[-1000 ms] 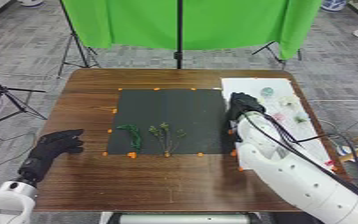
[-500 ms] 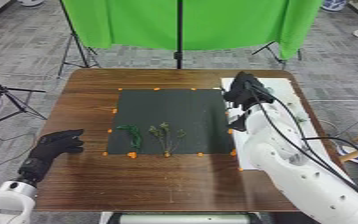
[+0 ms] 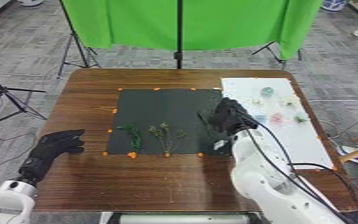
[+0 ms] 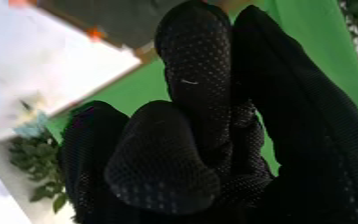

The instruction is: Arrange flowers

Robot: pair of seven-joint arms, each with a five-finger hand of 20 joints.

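Observation:
My right hand [image 3: 229, 118] is over the right part of the dark mat [image 3: 162, 102], its fingers curled round a thin green stem [image 3: 203, 119] that slants along its left side. In the right wrist view the gloved hand [image 4: 162, 160] has its thumb and fingers close together, and the held part is hidden. On the mat's lower left lie a dark green bundle [image 3: 135, 135] and a sprig with several stems [image 3: 166, 131]. Pale flowers lie on the white sheet, among them a greenish one [image 3: 267, 92] and a pink one [image 3: 277, 118]. My left hand [image 3: 62, 142] hangs over the table's left edge.
The white sheet [image 3: 313, 157] runs along the right side of the brown table [image 3: 158, 185]. Orange marks [image 3: 132, 155] edge the mat. A green cloth [image 3: 131, 25] hangs behind on a stand.
My right hand has moved from the white sheet leftward and nearer, onto the mat's right part. A thin green stem now shows beside it. My left hand has stayed still.

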